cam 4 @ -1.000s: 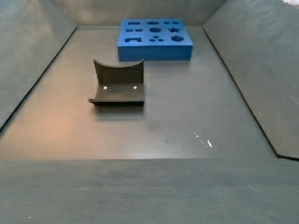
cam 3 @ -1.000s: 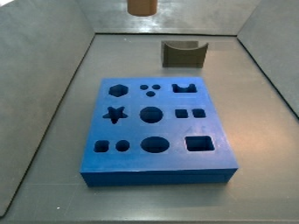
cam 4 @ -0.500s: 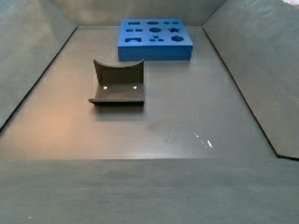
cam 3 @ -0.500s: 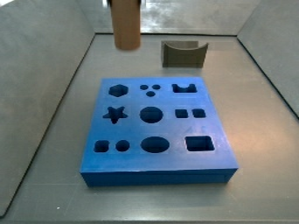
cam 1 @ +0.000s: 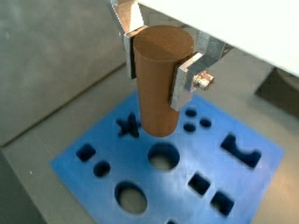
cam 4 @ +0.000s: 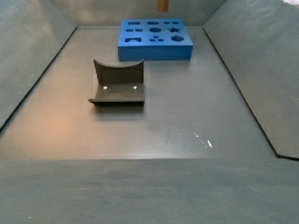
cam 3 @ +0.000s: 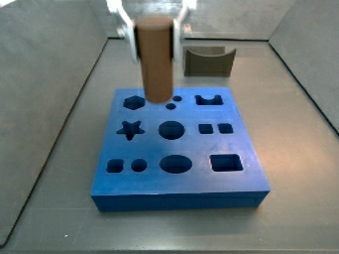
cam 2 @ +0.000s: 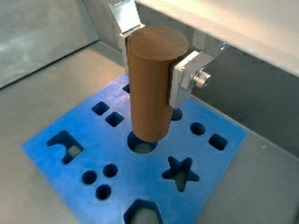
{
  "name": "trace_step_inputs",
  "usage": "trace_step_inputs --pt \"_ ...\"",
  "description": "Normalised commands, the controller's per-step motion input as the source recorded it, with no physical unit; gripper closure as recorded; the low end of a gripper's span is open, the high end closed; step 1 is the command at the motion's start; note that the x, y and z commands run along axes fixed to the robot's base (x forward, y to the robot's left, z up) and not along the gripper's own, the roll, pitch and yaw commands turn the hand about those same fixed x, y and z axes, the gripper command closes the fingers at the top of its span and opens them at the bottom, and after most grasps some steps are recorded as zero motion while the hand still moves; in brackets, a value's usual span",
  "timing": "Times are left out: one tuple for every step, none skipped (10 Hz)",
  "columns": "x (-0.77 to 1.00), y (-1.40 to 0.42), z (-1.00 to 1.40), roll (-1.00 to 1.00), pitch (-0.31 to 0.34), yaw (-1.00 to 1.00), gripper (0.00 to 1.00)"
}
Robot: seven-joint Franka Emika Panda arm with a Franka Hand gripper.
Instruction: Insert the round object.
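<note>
My gripper (cam 3: 155, 22) is shut on the round object, a brown cylinder peg (cam 3: 157, 62), and holds it upright above the blue block (cam 3: 199, 184). In both wrist views the silver fingers (cam 1: 187, 77) (cam 2: 184, 79) clamp the peg's (cam 1: 159, 83) (cam 2: 151, 83) upper part from two sides. The peg's lower end hangs over the block's (cam 1: 105, 149) (cam 2: 70, 140) top, close to its large round hole (cam 1: 163, 158) (cam 2: 140, 143). I cannot tell whether it touches the block. The block also shows far off in a side view (cam 4: 156, 50), where the gripper is out of view.
A dark grey U-shaped block (cam 3: 208, 61) (cam 4: 118, 84) stands on the floor apart from the blue block. The block's top has star (cam 3: 130, 129), hexagon (cam 3: 133, 100), square (cam 3: 228, 162) and other holes. Grey walls (cam 3: 54, 109) enclose the floor.
The gripper has come down with the peg and moved from the back of the bin to above the blue block. The blocks have not moved.
</note>
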Motion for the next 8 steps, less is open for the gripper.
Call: trace_step_inputs --pt "0.54 -0.23 -0.91 0.21 0.000 -0.18 1.00" --pt "0.30 -0.05 -0.79 0.26 -0.003 -0.09 1.00" --pt "0.21 0.03 -0.53 0.15 0.000 -0.06 1.00" --pt "0.19 0.03 -0.37 0.03 0.000 -0.06 1.00" --pt "0.16 0.00 -0.33 0.01 0.000 -0.07 1.00" --pt "0.07 0.00 -0.27 0.00 0.000 -0.07 1.00" --pt "0.00 0.00 -0.26 0.00 0.000 -0.04 1.00" --pt "-0.03 0.00 -0.22 -0.02 -0.023 -0.02 1.00"
